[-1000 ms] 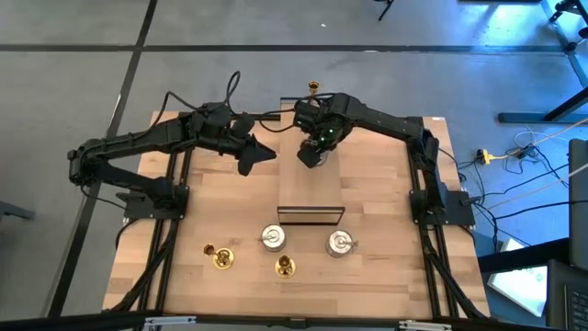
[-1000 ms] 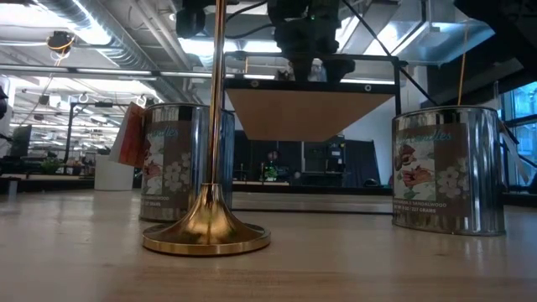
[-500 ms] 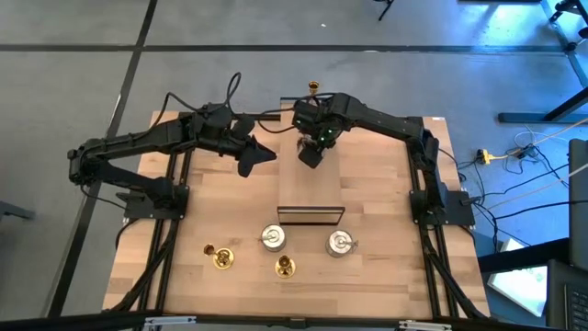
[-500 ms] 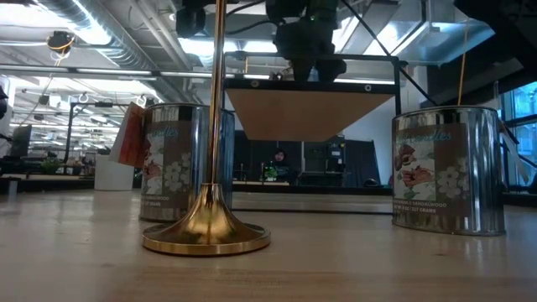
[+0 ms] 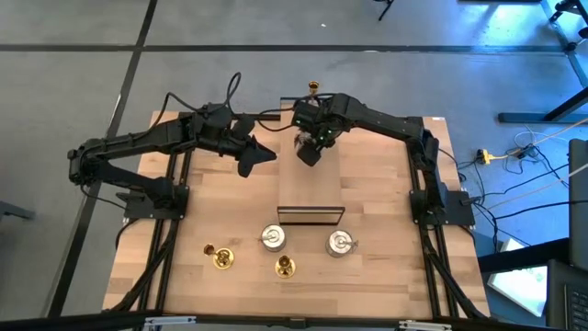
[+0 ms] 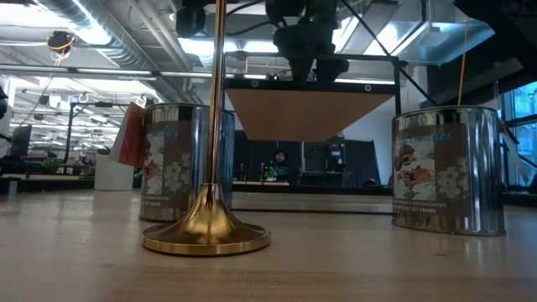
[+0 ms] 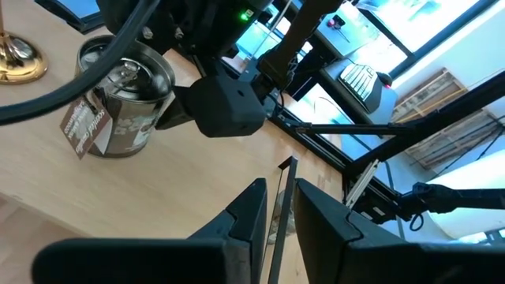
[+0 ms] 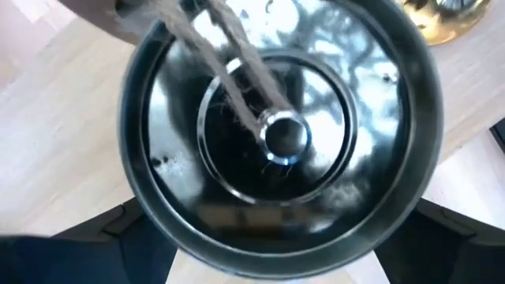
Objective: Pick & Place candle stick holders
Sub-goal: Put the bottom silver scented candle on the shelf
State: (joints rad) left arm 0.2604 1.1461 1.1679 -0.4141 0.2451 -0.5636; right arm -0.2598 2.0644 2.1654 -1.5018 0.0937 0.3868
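The right tool, fingers spread wide, straddles a silver tin on the bench just beyond the wooden ramp; its tag lettering is unreadable; the left tool, beside the ramp, is slightly open and empty.

Three brass candle stick holders and three silver tins on wooden table.

Near front edge: two squat silver tins with lids, upright, apart; slim brass holder upright, just in front of left tin; another brass holder upright, further left.

Far edge: brass holder upright; third silver tin just beside it, knobbed lid, twine tag.
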